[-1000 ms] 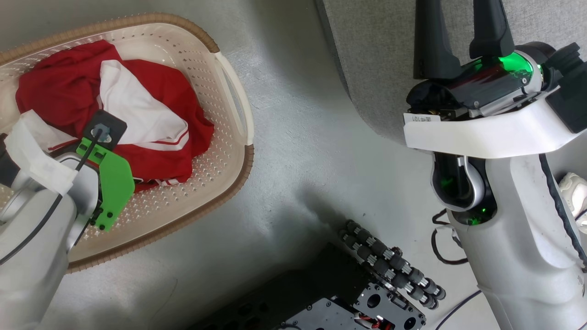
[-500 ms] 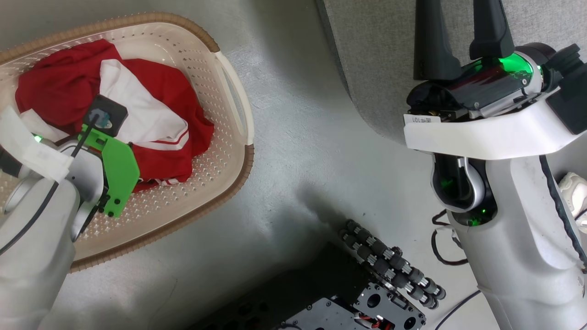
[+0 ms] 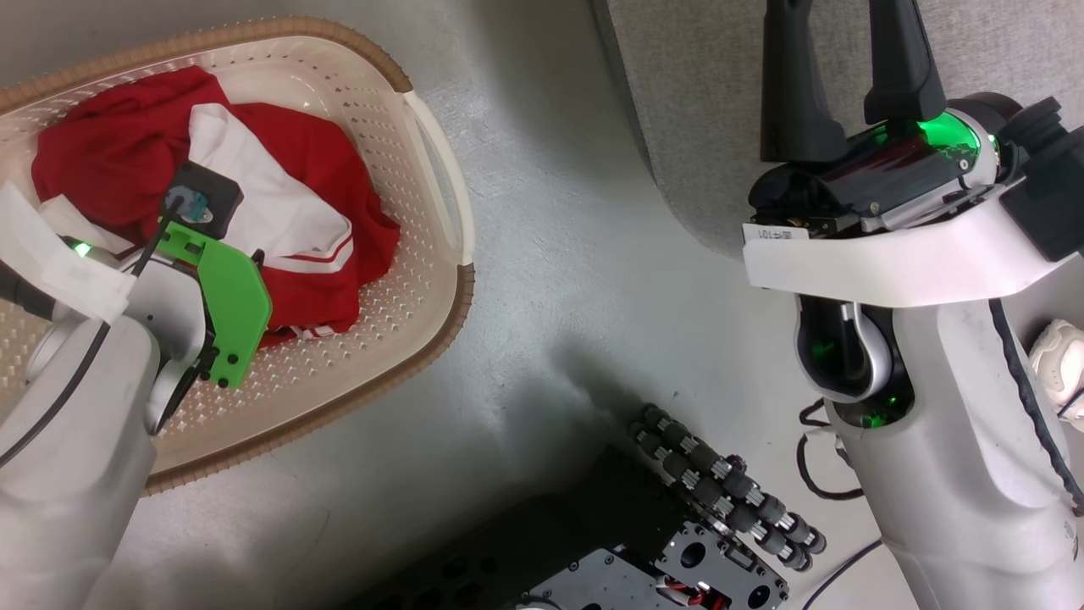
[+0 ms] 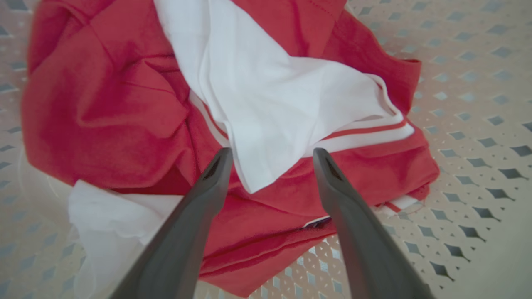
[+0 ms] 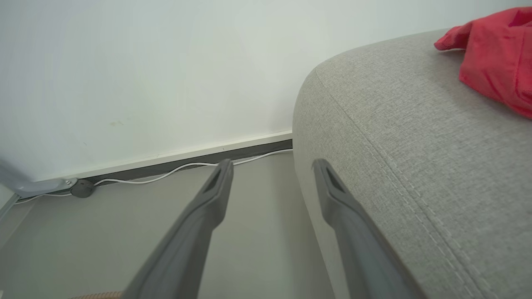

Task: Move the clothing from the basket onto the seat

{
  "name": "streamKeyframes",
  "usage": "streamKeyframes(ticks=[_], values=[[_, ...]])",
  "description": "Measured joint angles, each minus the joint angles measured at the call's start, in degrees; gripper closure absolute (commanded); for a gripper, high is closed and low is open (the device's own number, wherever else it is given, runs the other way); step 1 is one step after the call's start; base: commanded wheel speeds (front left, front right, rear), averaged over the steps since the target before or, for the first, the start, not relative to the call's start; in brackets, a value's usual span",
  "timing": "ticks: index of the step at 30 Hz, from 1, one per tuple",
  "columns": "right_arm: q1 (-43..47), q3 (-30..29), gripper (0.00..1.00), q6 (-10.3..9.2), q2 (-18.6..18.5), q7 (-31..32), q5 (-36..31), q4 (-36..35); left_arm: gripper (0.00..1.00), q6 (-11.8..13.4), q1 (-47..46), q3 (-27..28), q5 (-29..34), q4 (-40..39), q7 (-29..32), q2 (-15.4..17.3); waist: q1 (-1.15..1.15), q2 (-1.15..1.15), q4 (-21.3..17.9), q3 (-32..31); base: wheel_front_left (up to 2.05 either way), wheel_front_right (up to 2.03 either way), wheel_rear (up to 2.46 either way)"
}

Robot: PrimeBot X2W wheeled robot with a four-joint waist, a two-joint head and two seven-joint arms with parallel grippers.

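Slightly further over the clothing [image 4: 116, 104] now, the left gripper [image 4: 270, 155] hangs wide open and empty, close above the heap in the basket [image 3: 423, 254]; a grasp looks next. Beside the seat [image 5: 415, 145], the right gripper [image 5: 270, 166] gapes empty. Another red cloth [image 5: 494, 54] lies there. Lifting must clear the basket's wall.

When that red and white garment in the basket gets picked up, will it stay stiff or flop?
Probably floppy: the garment lies crumpled in soft folds. It likely drapes below the left fingers, maybe dragging over the basket rim. Thin, so probably light.
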Motion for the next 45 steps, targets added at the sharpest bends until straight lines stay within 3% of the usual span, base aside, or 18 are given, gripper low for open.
streamKeyframes(ticks=[17, 18, 19, 20, 22, 23, 24, 33, 38, 45], values=[[0.5, 0.7, 0.00, 0.00, 0.0, 0.0, -1.9, 0.1, 0.00, -0.1, -1.9, -0.5, -1.3, 1.1, -2.3, -3.1, 0.00, 0.00, 1.6, 1.5, 0.00, 0.00, 0.00], [0.5, 0.7, 0.00, 0.00, 0.0, 0.0, -2.0, 0.1, 0.10, -0.2, -1.9, -0.6, -1.3, 1.2, -2.4, -3.4, 0.00, 0.00, 1.7, 1.6, 0.00, 0.00, 0.00], [0.5, 0.7, 0.00, 0.00, 0.0, 0.0, -2.0, 0.1, 0.43, -0.4, -1.9, -0.7, -1.3, 1.2, -2.7, -3.6, 0.00, 0.00, 1.7, 1.7, 0.00, 0.00, 0.00], [0.5, 0.7, 0.00, 0.00, 0.0, 0.0, -2.0, 0.1, 0.57, -0.5, -1.9, -0.9, -1.3, 1.2, -3.1, -3.8, 0.00, 0.00, 1.8, 1.7, 0.00, 0.00, 0.00], [0.5, 0.7, 0.00, 0.00, 0.0, 0.0, -2.0, 0.1, 0.78, -0.6, -1.9, -1.1, -1.3, 1.2, -3.6, -4.0, 0.00, 0.00, 1.8, 1.8, 0.00, 0.00, 0.00], [0.5, 0.7, 0.00, 0.00, 0.0, 0.0, -2.0, 0.1, 0.97, -0.6, -1.9, -1.4, -1.3, 1.2, -3.8, -4.0, 0.00, 0.00, 1.9, 1.8, 0.00, 0.00, 0.00], [0.5, 0.7, 0.00, 0.00, 0.0, 0.0, -2.0, 0.1, 1.00, -0.6, -1.9, -1.7, -1.3, 1.2, -4.1, -4.0, 0.00, 0.00, 1.9, 1.8, 0.00, 0.00, 0.00], [-0.3, 1.3, 0.00, 0.01, 0.0, 0.0, -1.5, 0.6, 1.00, -1.1, -1.9, -0.9, -4.1, 0.6, -9.4, -4.8, 0.00, 0.00, 1.4, 0.9, 0.00, 0.00, 0.00], [-1.8, -3.2, 0.00, 0.00, 0.0, 0.0, -3.5, 2.0, 1.00, -1.2, -1.9, -0.6, -5.6, -1.7, -14.5, -7.4, 0.00, 0.00, 1.6, -1.0, 0.00, 0.00, 0.00], [-4.9, -3.6, 0.00, 0.00, 0.0, 0.0, -9.7, 4.1, 1.00, -1.6, -0.1, 5.2, -10.0, -6.4, -24.1, -6.5, 0.00, 0.00, 5.6, -5.4, 0.00, 0.00, 0.00]])
